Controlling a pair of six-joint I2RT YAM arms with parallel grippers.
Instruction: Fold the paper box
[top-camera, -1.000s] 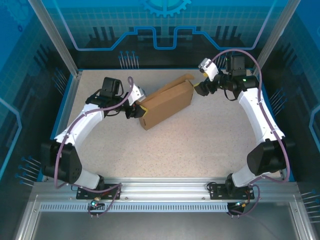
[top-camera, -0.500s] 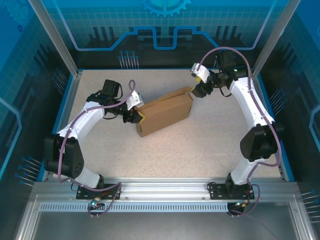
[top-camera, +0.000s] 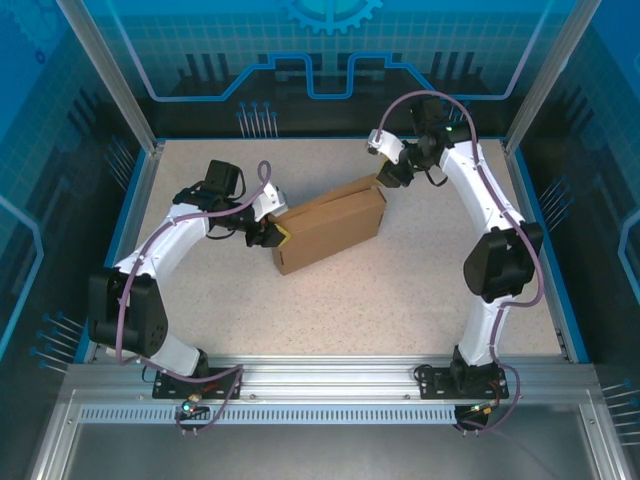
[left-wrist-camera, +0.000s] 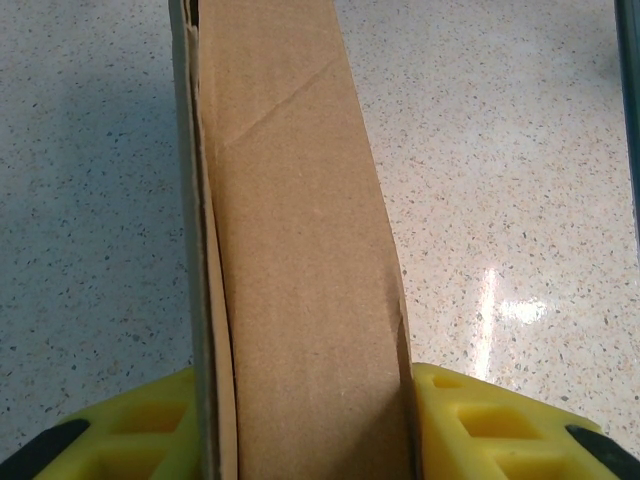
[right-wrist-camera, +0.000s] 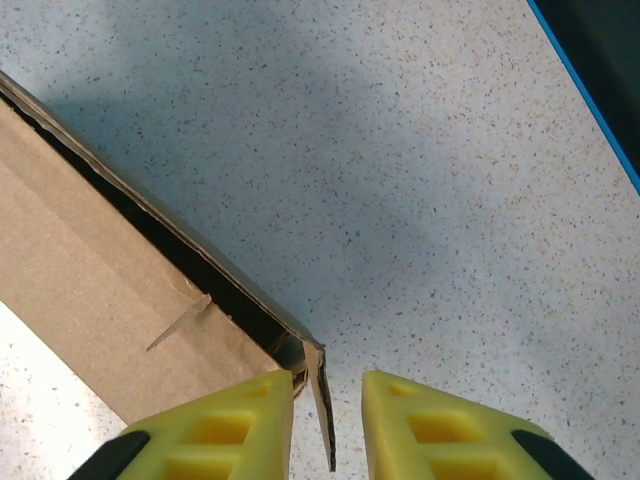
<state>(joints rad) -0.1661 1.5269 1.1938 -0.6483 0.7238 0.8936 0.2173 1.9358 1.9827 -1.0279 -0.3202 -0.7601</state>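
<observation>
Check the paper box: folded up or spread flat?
Folded up, not fully shut: the paper box is block-shaped, but a dark gap runs along one edge.

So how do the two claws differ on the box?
The left claw clamps the box across its end; the right claw only straddles a thin corner flap, not pinching it. The left claw's gap is wide, the right claw's narrow. Both have yellow fingers.

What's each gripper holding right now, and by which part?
Left gripper clamps the paper box across its narrow end. Right gripper holds nothing yet: the box's corner flap stands between its jaws, with a gap showing.
</observation>
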